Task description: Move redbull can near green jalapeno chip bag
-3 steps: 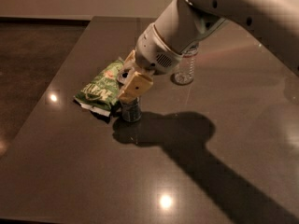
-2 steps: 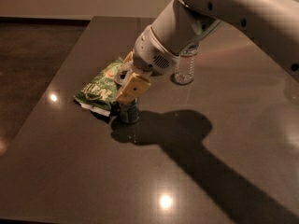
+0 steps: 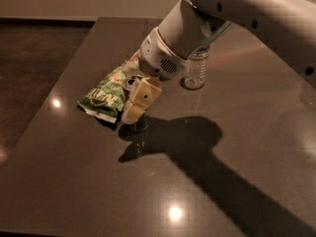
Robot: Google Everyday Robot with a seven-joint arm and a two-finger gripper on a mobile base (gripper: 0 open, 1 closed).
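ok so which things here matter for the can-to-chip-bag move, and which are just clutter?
In the job:
redbull can
green jalapeno chip bag, close beside the can
gripper, down over the can

Lying about:
clear water bottle, standing apart from both

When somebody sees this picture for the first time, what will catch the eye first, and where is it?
The big white arm reaches down from the upper right. Its pincer is low over the redbull can, which stands on the dark table close beside the green jalapeno chip bag. A clear water bottle stands partly behind the arm, and the arm's long shadow runs toward the lower right.
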